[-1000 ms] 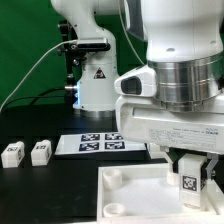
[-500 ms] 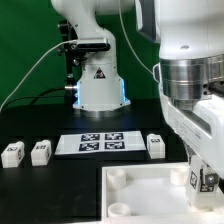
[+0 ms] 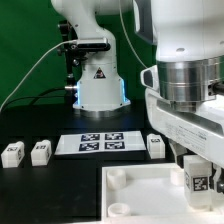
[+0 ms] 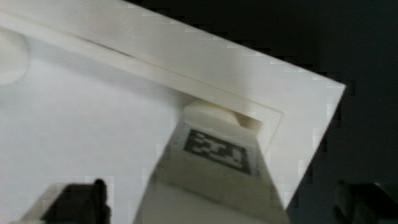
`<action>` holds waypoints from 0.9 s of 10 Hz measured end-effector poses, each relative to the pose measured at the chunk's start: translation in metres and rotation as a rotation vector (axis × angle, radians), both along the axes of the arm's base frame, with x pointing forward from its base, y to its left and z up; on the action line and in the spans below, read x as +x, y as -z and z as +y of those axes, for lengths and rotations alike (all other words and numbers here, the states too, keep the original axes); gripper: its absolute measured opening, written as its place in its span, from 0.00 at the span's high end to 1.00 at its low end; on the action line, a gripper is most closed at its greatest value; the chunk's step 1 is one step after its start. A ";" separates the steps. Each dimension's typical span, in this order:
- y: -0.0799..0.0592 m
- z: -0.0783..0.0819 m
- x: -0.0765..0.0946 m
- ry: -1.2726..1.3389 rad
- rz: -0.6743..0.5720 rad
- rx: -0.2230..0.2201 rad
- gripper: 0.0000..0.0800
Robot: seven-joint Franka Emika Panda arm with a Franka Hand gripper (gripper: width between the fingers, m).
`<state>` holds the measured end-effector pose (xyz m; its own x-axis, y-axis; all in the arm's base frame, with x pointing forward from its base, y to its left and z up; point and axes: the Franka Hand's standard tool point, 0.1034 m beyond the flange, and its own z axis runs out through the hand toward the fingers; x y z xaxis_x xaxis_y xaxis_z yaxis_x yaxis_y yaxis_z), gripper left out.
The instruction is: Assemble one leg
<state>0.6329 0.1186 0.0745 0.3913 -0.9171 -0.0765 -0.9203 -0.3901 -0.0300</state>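
My gripper (image 3: 197,192) is open around a leg (image 3: 197,181), a small white block with a black-and-white tag. The leg stands upright at the near right corner of the white square top (image 3: 135,195). In the wrist view the leg (image 4: 222,165) points down at a round corner socket (image 4: 237,117) of the top (image 4: 107,110), between my dark fingers (image 4: 75,203). I cannot tell whether the leg's tip touches the socket. Three more legs lie on the black table: two at the exterior view's left (image 3: 12,152) (image 3: 40,152), and one right of the marker board (image 3: 156,146).
The marker board (image 3: 100,143) lies flat behind the top. The robot's white base (image 3: 97,80) stands at the back, with a cable running off to the exterior view's left. Another round socket (image 3: 115,176) shows on the top's left corner.
The arm has let go of the leg and shifted to the exterior view's right. This uncovered the loose leg beside the marker board. In the last half second it came back slightly left.
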 end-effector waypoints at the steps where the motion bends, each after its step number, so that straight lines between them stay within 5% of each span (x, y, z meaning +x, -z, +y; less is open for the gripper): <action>1: -0.001 -0.004 0.001 -0.262 -0.022 -0.016 0.19; 7: -0.001 0.000 -0.001 -0.969 -0.084 -0.036 0.19; 9: -0.002 0.005 -0.004 -0.962 -0.096 -0.036 0.19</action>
<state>0.6286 0.1232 0.0761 0.9792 -0.2019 0.0174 -0.2005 -0.9777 -0.0616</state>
